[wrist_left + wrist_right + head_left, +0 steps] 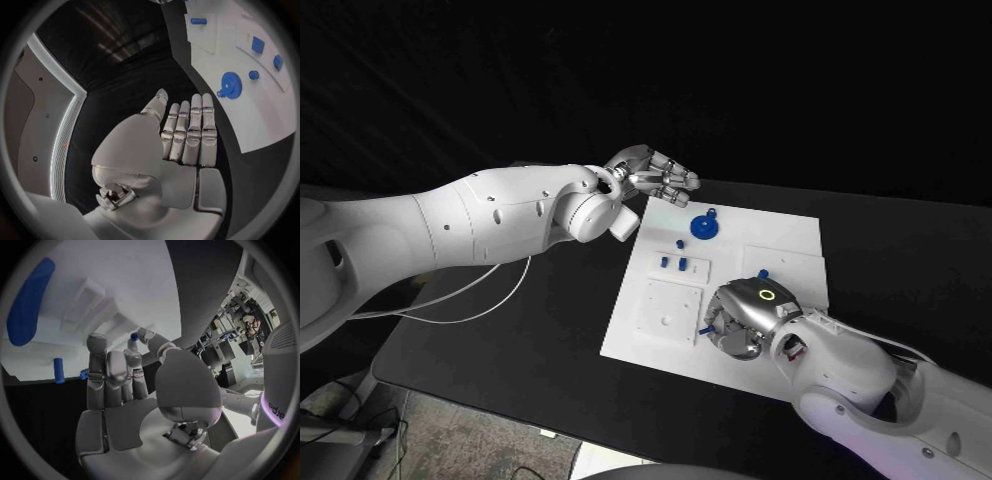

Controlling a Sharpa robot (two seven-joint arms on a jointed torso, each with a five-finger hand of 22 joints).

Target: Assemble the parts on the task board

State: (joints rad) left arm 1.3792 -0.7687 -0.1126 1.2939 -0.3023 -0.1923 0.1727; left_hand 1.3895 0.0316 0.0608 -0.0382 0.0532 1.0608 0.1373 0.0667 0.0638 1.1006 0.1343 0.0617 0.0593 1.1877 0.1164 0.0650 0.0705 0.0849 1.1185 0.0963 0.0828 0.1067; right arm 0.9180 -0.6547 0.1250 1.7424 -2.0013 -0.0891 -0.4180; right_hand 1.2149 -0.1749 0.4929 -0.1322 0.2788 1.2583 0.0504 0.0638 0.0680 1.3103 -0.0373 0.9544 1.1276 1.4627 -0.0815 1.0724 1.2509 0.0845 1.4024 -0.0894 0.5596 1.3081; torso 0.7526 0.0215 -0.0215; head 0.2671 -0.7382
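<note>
Black table (pixel 488 350) and dark room sit all around the white board (pixel 733 255) in the head view. Over the board's near edge the right hand (pixel 744 322) is raised, palm down, and a small blue part (pixel 708 327) peeks out by its fingers. I think it has picked this part up, but from here I cannot tell if it truly holds it. Beyond this hand lie a blue peg (pixel 763 273), two little blue blocks (pixel 675 264) and a blue gear (pixel 707 226). The left hand (pixel 653 180) floats off the board's far corner, close to the gear, holding nothing. From the left wrist, the left hand (pixel 184 137) has flat, straight fingers side by side and nothing in them. The gear (pixel 230 85) lies on the board (pixel 262 120) just past its fingertips, with the blocks (pixel 257 45) further out. From the right wrist, the right hand (pixel 125 385) has bent fingers, and a tiny blue part (pixel 134 336) sits at the tips of two of them, so it looks pinched. A blue peg (pixel 59 370) stands close beside the fingers, and a long blue bar (pixel 30 300) lies further off on the board (pixel 125 285). To do this well, the hand should keep the pinch soft, hold the part straight over its hole, go down slowly, and not bump the peg. The left hand should wait out of the way.
</note>
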